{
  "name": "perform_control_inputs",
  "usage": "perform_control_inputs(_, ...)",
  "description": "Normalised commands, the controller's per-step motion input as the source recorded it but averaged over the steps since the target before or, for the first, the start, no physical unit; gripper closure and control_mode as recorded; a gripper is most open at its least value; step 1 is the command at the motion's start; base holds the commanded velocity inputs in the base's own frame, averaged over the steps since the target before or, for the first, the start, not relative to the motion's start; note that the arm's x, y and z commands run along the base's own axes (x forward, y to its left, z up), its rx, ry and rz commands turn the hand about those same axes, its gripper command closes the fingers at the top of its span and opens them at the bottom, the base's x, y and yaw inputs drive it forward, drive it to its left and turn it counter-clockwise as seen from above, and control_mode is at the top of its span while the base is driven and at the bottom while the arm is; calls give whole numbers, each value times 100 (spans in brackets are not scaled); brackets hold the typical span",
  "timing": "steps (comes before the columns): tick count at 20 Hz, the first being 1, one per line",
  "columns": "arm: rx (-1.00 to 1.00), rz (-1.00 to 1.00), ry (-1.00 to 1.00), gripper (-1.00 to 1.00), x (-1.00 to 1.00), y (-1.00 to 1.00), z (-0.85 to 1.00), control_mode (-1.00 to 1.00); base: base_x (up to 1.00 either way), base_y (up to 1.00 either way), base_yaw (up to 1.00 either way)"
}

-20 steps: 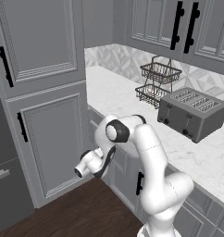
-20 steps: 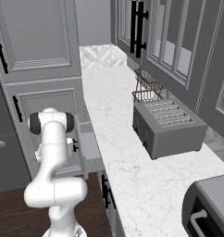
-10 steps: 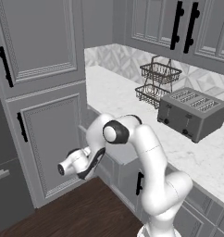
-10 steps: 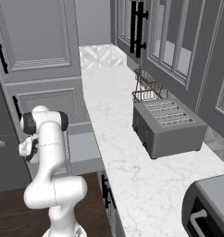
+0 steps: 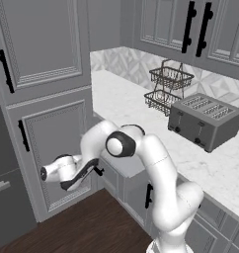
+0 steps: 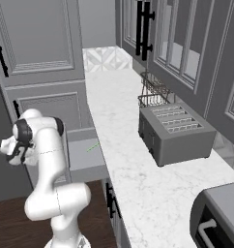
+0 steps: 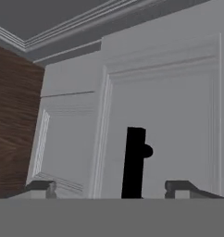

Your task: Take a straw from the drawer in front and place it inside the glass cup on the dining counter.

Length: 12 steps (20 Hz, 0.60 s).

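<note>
Drawer (image 6: 82,152) is standing pulled out from under the marble surface (image 6: 124,145), its front panel jutting past the surface's edge into the aisle. Lying slantwise on its grey floor, near the inner corner by the surface, is the straw (image 6: 93,146), a thin green line with bare drawer floor around it. The arm is bending down and away to the left, and the gripper (image 5: 96,169) is sitting clear of the small black handle (image 7: 134,162) on the drawer front. In the hand view that handle is rising between the two fingertips (image 7: 40,187), which are standing well apart on either side of it; they are not touching it. Beyond the drawer front, tall grey cabinet doors (image 5: 52,148) are closing off the left, with dark wood floor (image 5: 87,222) open below. A toaster (image 5: 205,120) and a wire basket rack (image 5: 168,86) are sitting back on the surface.
</note>
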Motion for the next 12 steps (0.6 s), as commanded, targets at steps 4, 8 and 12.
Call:
perform_control_inputs(4,34,0,11,-100,-39,5,93,-100,0,0,0)
perform_control_inputs(8,38,0,1,-100,-11,-69,100,-100,0,0,0)
perform_control_inputs(12,36,0,3,-100,1,-94,100,-100,0,0,0)
